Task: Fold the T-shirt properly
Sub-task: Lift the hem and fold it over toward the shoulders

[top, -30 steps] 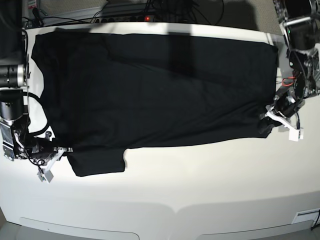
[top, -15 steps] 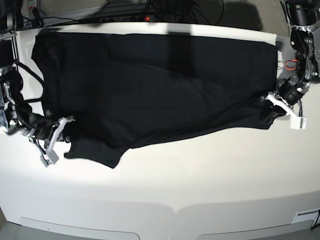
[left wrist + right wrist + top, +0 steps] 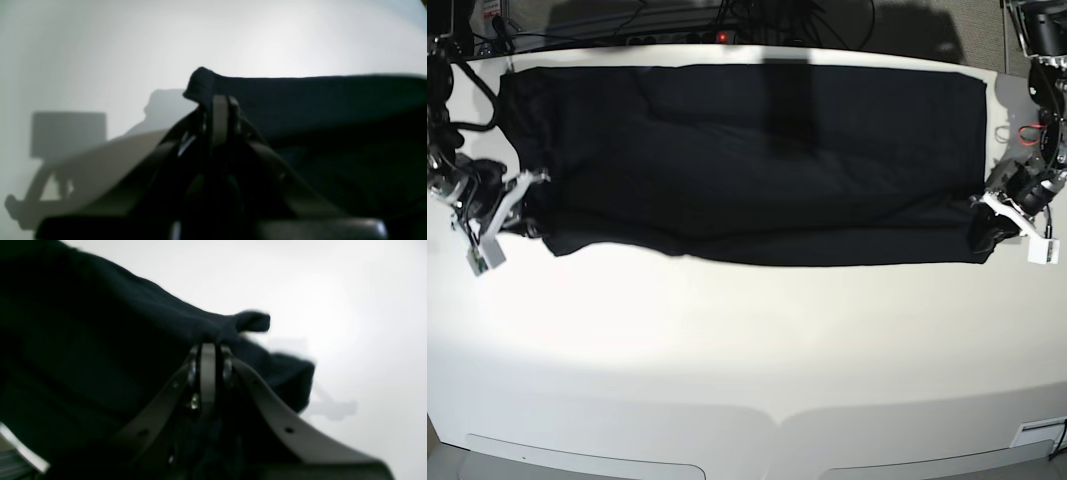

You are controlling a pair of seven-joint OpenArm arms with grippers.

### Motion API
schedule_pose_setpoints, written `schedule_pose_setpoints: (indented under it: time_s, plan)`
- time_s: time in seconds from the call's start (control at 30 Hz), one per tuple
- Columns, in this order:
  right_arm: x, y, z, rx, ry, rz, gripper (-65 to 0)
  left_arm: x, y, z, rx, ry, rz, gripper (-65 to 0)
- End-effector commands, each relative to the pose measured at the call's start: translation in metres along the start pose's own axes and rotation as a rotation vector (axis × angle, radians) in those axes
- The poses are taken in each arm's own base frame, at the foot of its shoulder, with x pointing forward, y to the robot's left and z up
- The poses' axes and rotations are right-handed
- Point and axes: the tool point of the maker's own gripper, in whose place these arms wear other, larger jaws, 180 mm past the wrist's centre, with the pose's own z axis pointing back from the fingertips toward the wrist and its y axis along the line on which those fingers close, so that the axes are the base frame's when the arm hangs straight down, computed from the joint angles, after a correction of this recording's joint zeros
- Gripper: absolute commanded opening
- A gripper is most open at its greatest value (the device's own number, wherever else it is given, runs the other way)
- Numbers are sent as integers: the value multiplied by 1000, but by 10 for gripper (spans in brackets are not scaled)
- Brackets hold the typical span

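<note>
- T-shirt [image 3: 747,160], large, black, soft cloth with the plain side up, lies stretched as a long band across the far half of the white tabletop [image 3: 747,360], its near edge running almost straight between my 2 grippers.
- My left gripper [image 3: 995,222] is at the band's near corner on the base view's right. In the left wrist view my fingers [image 3: 220,116] are pressed together on a small peak of black cloth that pokes up above them.
- My right gripper [image 3: 515,200] is at the opposite near corner. In the right wrist view the fingers [image 3: 207,363] are likewise closed on a bunched nub of fabric, with a loose flap hanging just beside them.
- I judge the cloth light and limp, with no stiffness of its own: it sags and creases wherever I leave it unsupported, so it only stays flat under tension between both ends.
- It does not look slippery or fragile, though a thin pinch could slide out if I pull hard.
- Best holds, in my view, are the corners and hemmed edges, 1 per gripper, taking all layers together.
</note>
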Motion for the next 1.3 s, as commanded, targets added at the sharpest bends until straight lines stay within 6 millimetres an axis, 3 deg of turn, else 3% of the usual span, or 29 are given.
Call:
schedule_pose_setpoints:
  time_s: [0.0,0.27,0.53,1.1,1.27]
  plan:
    - [16,-7,10,-19,-46,20,-650,21,-1,4,-17,-59,-14,-650]
    - [-6,4,34,-59,-76,-56,-650,-8,7,21,-1,-6,7,-650]
    - [-27,12,53,-98,-76,-120,-650,-20,21,42,28,4,50,-650]
    - [-76,26,42,-191,21,-155,-650,-67,27,65,79,135,7,-650]
    - [-93,26,40,-241,79,-131,-650,-70,29,66,89,155,-13,-650]
